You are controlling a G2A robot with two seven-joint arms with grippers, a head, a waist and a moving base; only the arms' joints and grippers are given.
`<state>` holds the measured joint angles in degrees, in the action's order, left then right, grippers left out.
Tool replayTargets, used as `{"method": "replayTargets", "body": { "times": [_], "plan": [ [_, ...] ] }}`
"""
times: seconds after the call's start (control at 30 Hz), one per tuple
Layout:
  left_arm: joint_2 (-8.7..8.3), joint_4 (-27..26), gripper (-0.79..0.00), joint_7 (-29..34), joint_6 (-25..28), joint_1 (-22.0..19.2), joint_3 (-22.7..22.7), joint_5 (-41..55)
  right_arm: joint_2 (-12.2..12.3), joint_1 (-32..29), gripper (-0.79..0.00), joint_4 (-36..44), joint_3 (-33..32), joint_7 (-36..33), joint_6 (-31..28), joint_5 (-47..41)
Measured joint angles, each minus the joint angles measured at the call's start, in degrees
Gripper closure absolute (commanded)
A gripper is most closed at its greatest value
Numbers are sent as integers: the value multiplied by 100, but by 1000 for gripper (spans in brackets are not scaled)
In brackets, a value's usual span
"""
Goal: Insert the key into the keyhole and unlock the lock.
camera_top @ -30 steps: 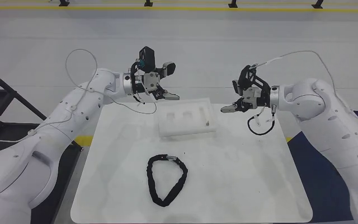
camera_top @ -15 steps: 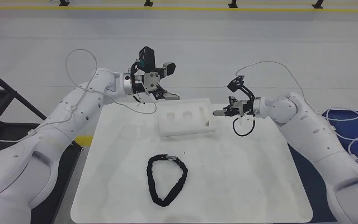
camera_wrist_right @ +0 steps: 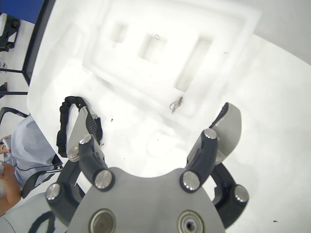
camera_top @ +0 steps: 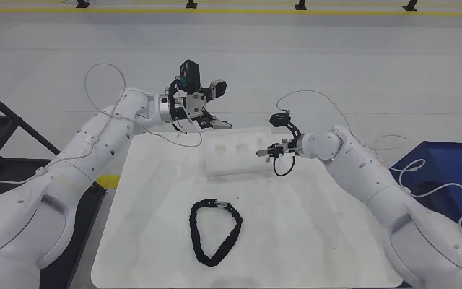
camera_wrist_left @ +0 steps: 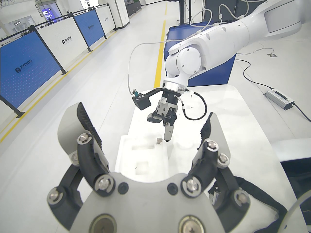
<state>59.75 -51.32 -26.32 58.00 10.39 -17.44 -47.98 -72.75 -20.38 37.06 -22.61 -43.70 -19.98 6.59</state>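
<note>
A small metal key (camera_wrist_right: 175,104) lies on the near right corner of the white foam tray (camera_wrist_right: 218,25), beside its right-hand recess. My right gripper (camera_wrist_right: 155,120) hangs open just above that end of the tray (camera_top: 216,167), the key a short way ahead of its fingertips. The left wrist view has the same gripper (camera_wrist_left: 165,127) tilted down, one finger close beside the key (camera_wrist_left: 159,141). My left gripper (camera_top: 211,120) is open over the table's far left edge, behind the tray. The black chain lock (camera_top: 214,231) lies looped on the table in front of the tray.
The white table (camera_top: 310,238) is bare to the right of the lock and in front. The tray has three shallow recesses; a tiny ring (camera_wrist_right: 157,36) lies in the middle one. A blue cabinet (camera_wrist_left: 209,73) stands past the table's right side.
My right arm has swung left, from over the table's right part to over the tray's right end, tilting down toward the key. The left arm has stayed still.
</note>
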Motion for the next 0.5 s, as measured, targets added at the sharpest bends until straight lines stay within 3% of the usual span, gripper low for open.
{"method": "replayTargets", "body": {
  "times": [0.3,0.5],
  "plan": [
    [0,0,-785,0,0,0,0,0,-640,102,-785,-970,167,-227,110,-144],
    [0,0,-785,0,0,0,0,0,-839,168,-785,-1297,195,-214,-98,-95]
  ]
}}
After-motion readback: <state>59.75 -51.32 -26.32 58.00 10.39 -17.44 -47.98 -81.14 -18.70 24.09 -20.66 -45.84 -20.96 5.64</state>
